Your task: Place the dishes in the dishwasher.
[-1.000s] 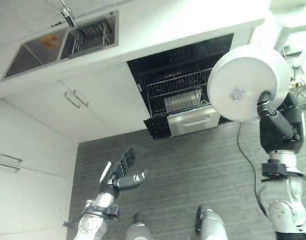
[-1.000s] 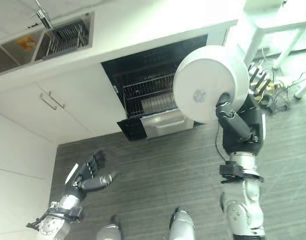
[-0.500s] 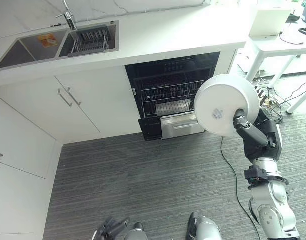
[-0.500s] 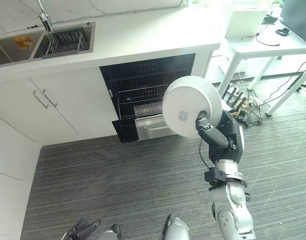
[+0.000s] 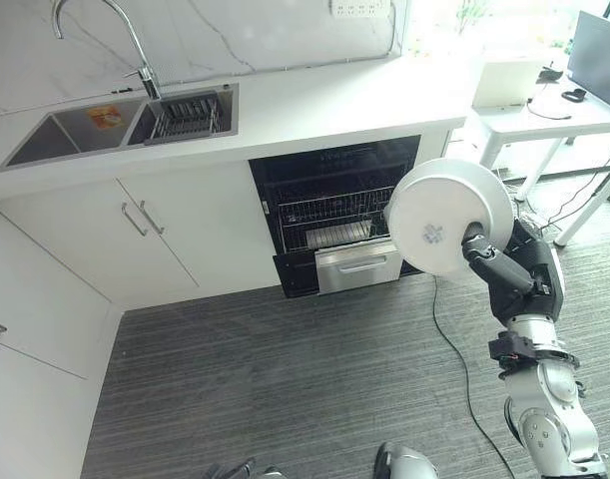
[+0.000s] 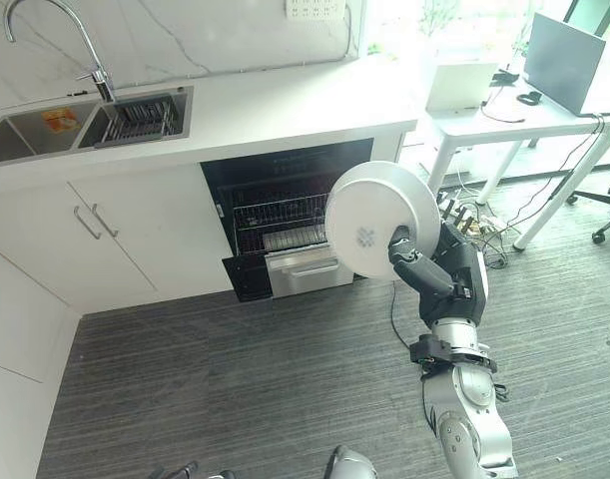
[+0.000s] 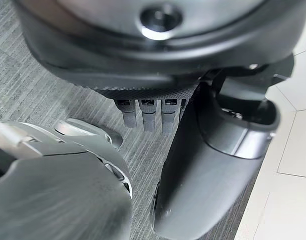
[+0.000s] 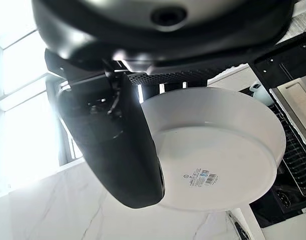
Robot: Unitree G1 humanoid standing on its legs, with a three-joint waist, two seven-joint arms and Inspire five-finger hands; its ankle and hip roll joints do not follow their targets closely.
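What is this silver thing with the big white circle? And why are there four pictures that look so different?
It is a walking robot with two arms. Two pictures come from cameras in its head, looking down at a kitchen. The other two come from little cameras on its wrists, very close to its hands.

The white circle is a plate, seen from underneath. The robot's right hand grips it by the edge and holds it up in the air. In front is an open dishwasher with wire racks, where the plate should go. Above it is a white counter with a sink and a tap. The left hand hangs low over the grey floor, holding nothing.
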